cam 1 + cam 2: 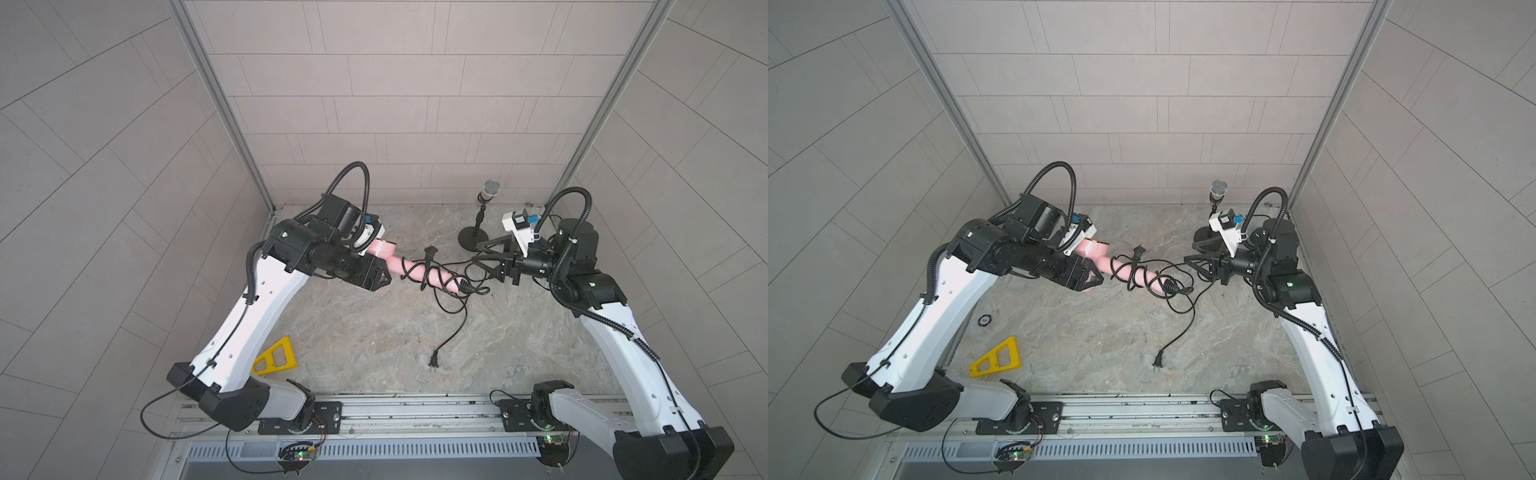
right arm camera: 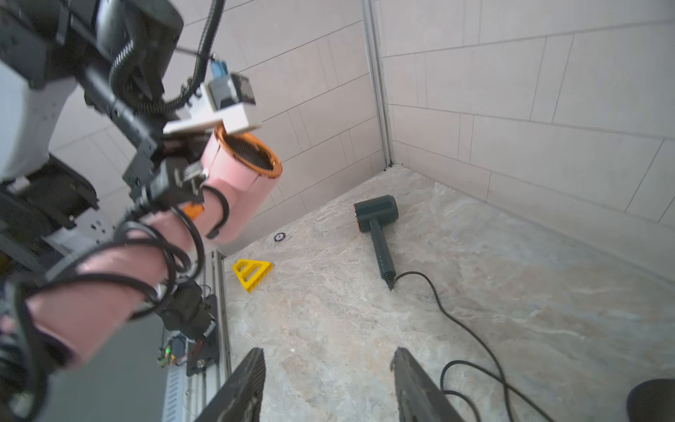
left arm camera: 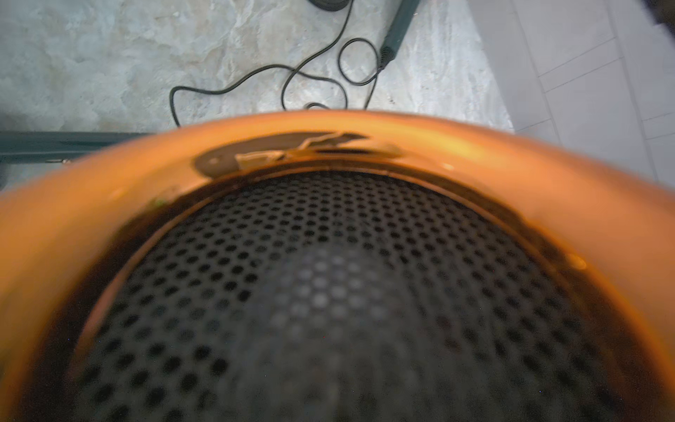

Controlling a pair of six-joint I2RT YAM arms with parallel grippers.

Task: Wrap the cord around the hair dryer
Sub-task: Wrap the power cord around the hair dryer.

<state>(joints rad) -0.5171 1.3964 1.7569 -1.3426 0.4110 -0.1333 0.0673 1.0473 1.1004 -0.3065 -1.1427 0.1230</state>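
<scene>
My left gripper (image 1: 383,272) is clenched on the pink hair dryer (image 1: 410,268) where head meets handle, holding it in the air above the middle of the table (image 1: 374,332), a little toward 12 o'clock. In both top views the handle points to about 4 o'clock from the head. The cord (image 1: 424,275) is wound in several black loops around the handle, and its plug (image 1: 430,251) sticks out at 12 o'clock of the handle, close to the head. More loops hang loose at the handle's tip.

My right gripper (image 2: 327,353) sits at 3 o'clock of that tip, near it, fingers spread and released (the wrist view shows only bare table in the gap).

A loose cord (image 1: 456,328) lies on the table and ends in a second plug (image 1: 434,359) at 6 o'clock of the handle; I cannot trace where it starts. A dark green dryer (image 2: 376,215) lies flat on the table, a cord trailing from its handle. A microphone (image 1: 490,189) stands at the table's 1 o'clock, a yellow triangle (image 1: 276,359) lies at 8 o'clock.
</scene>
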